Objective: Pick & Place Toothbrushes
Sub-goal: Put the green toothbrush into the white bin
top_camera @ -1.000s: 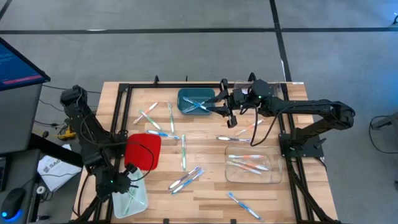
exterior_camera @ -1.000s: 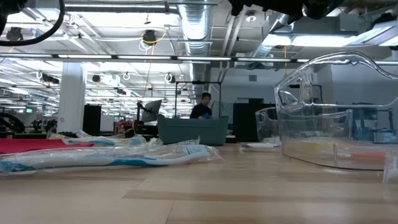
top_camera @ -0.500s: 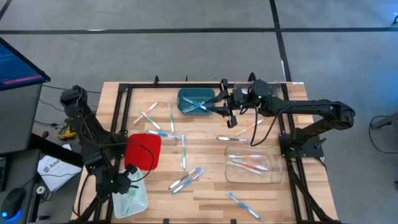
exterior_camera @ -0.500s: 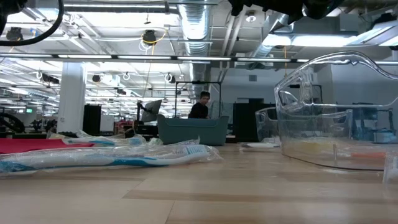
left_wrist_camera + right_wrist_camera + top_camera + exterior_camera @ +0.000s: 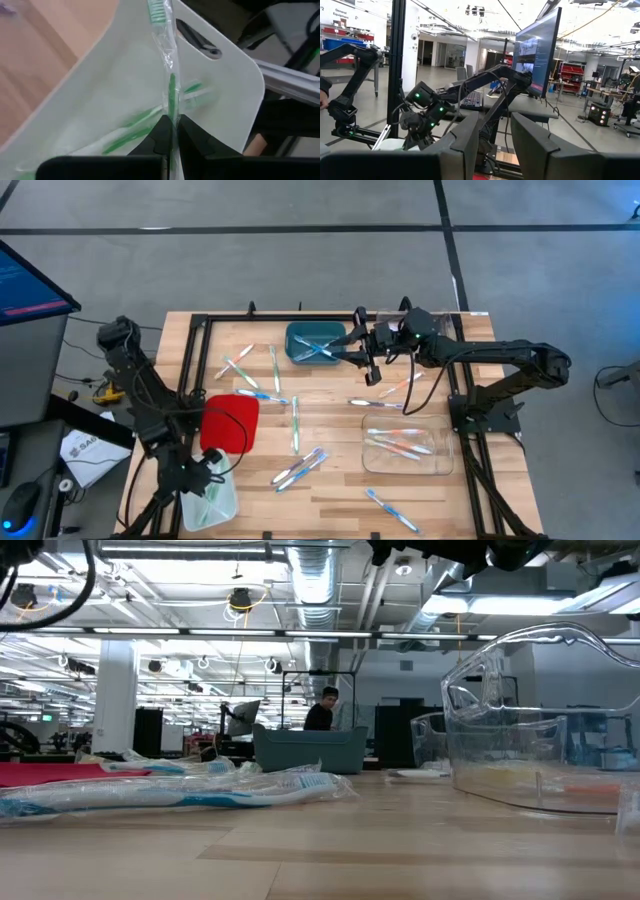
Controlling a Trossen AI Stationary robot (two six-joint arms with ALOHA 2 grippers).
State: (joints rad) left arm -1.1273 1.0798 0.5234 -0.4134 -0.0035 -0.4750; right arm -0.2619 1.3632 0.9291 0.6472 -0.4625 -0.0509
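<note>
My left gripper [image 5: 207, 476] hangs over the white tray [image 5: 224, 502] at the table's near left corner, shut on a green toothbrush [image 5: 171, 95] in a clear wrapper. More green toothbrushes [image 5: 131, 136] lie in that tray. My right gripper [image 5: 354, 353] stands high by the teal bin [image 5: 314, 343] at the far side, open, nothing between its fingers [image 5: 465, 145]. Other wrapped toothbrushes [image 5: 298, 468] lie scattered on the wooden table. My left gripper pinches the green toothbrush by its handle [image 5: 172, 112] between its two fingers [image 5: 161, 134]. The fingers slant down from above, toward the tray. The toothbrush runs on along the line of the fingers, bristle head [image 5: 157, 10] foremost, over the white tray [image 5: 100, 90].
A red tray [image 5: 230, 420] lies next to the white one. A clear container [image 5: 404, 447] with orange-red toothbrushes stands at the near right, and blue ones lie in the teal bin. A black frame rims the table. A person [image 5: 322, 710] sits in the room beyond.
My left gripper has tipped a little more steeply down over the white tray, still shut on the green toothbrush.
</note>
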